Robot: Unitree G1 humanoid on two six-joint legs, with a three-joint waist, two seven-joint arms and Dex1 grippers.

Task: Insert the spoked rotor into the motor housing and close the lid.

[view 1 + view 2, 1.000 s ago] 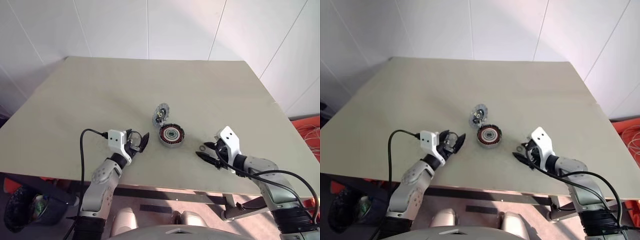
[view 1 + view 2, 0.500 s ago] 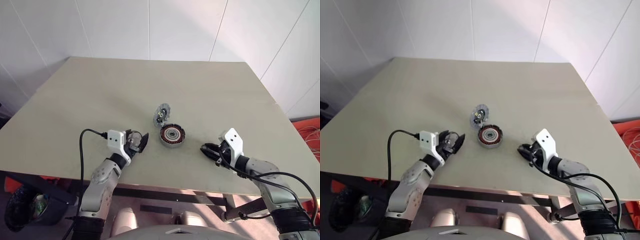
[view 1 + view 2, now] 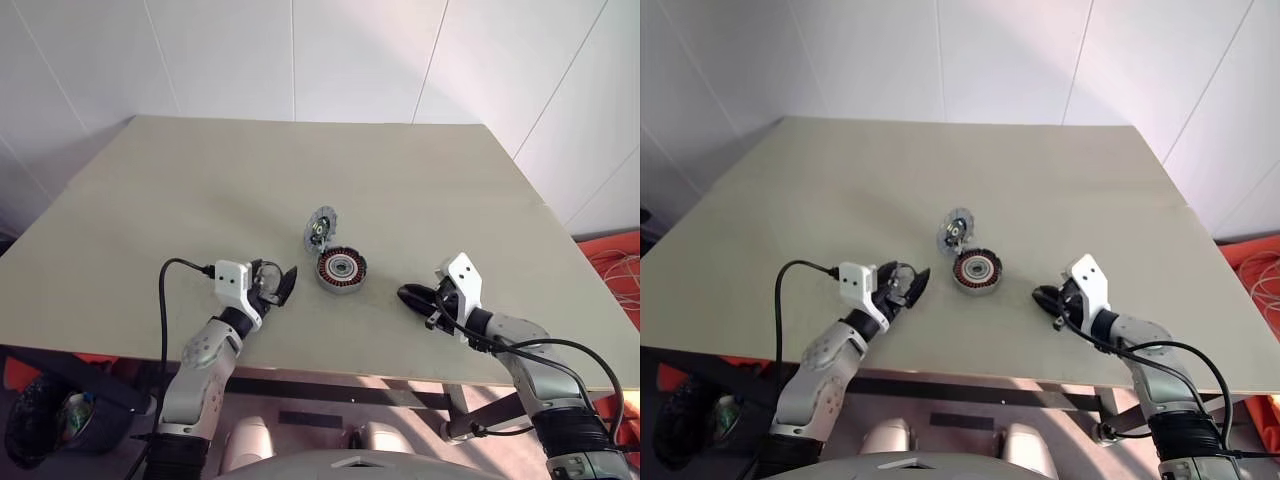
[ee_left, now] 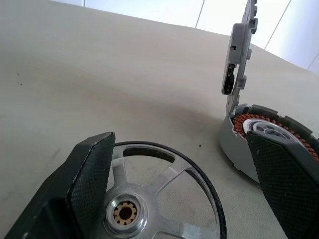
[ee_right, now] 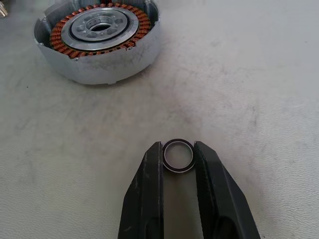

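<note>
R hand pinching small ring; L hand wide round spoked rotor.

You have a beige table under everything, its top faintly scuffed and speckled. There is a small metal ring with a dark rim, held between the right gripper's fingertips toward the near right. Behind the table stands a white panelled wall. At the far right, past the table's edge, you can see an orange patch with pale cords

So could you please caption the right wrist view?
Right gripper closed on a small metal ring, motor housing beyond.
</note>
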